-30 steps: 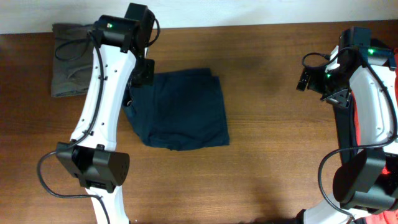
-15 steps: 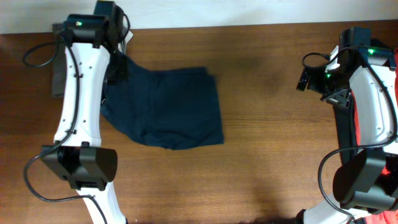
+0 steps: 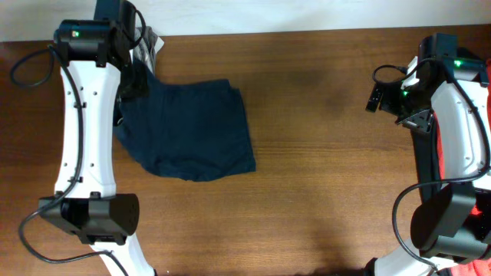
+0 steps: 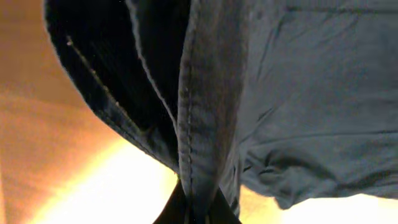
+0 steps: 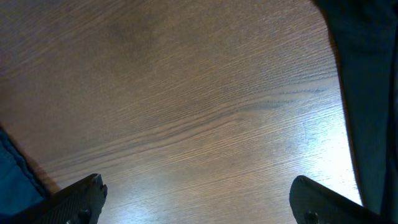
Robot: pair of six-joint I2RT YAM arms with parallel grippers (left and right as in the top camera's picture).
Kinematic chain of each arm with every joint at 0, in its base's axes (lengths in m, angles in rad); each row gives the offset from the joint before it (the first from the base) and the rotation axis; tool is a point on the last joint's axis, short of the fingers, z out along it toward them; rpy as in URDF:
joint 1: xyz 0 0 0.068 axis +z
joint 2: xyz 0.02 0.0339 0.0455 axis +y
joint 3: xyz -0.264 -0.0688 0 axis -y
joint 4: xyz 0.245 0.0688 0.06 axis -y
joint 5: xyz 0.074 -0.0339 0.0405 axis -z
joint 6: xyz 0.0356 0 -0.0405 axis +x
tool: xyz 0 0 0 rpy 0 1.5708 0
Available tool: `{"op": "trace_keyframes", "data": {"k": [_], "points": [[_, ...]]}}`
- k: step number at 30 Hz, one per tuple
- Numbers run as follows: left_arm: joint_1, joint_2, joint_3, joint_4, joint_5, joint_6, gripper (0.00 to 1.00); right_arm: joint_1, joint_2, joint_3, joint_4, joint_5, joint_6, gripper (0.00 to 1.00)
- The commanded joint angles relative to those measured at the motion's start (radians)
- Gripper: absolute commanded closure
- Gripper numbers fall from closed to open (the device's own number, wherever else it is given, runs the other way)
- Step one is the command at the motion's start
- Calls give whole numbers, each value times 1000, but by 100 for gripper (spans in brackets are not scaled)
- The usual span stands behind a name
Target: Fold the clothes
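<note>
Hauled the navy garment [image 3: 196, 130] left and toward the far edge over the last second, together with the left hand [image 3: 140, 77], now near the far-left corner of the worktop [image 3: 330, 192]. Left the right hand [image 3: 376, 98] as it was, well apart over bare wood on the right side.

Grips the garment at its far-left corner only, left hand pinched tight on a bunched, stitched hem [image 4: 199, 124]. Lies otherwise flat, left of centre, folded into a rough rectangle.

Risks undoing that fold by pulling from a single corner: peeling the upper layer off the lower, or skewing the packet, already drawn out toward the grip. Could also lose the hem, given a thin bite, or drag cloth over the far edge.

Reveals, from the left wrist, several layers and seams gathered in the pinch, all hidden beneath the arm from overhead. Gives outline and placement from overhead alone. Confirms, from the right wrist, fingers [image 5: 81, 196] spread wide around nothing, plus dark cloth [image 5: 367, 93] at the frame's right edge; cannot tell which garment.
</note>
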Motion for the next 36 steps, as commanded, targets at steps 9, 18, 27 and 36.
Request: {"op": "trace_keyframes", "data": {"k": [9, 18, 27, 36], "points": [[-87, -30, 19, 158, 346, 11, 100, -3, -5, 6, -2, 13, -7, 1], [-140, -29, 3, 111, 120, -220, 100, -3, -5, 6, -2, 13, -7, 1], [-59, -30, 2, -31, 13, -276, 100, -3, -5, 6, -2, 13, -7, 1], [27, -33, 2, -31, 34, -196, 100, -3, -5, 6, -2, 13, -7, 1]]}}
